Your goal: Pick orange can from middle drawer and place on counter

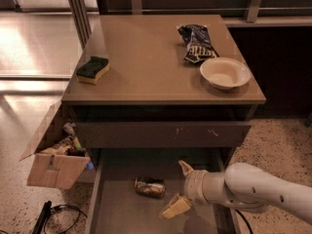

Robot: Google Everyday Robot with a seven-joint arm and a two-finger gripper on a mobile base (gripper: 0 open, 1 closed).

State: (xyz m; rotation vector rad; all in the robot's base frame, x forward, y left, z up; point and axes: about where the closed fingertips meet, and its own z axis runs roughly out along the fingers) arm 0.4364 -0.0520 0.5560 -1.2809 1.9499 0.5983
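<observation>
desk (146, 67) top smooth, slightly shiny | orange can (149, 187) dented shiny metal | chip bag (197, 44) crinkly, glossy | end effector (179, 187) smooth pale plastic, fingers apart, below desk's front edge

White arm (258, 191) comes in from the bottom right, forearm lying almost level and pointing left. The claw (179, 188) sits low, well below the counter's (146, 67) front edge, a bit right of its middle, tan fingers (176, 206) spread wide apart.

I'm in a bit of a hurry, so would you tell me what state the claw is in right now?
The claw: open, holding nothing, down in the middle drawer beside the orange can.
</observation>
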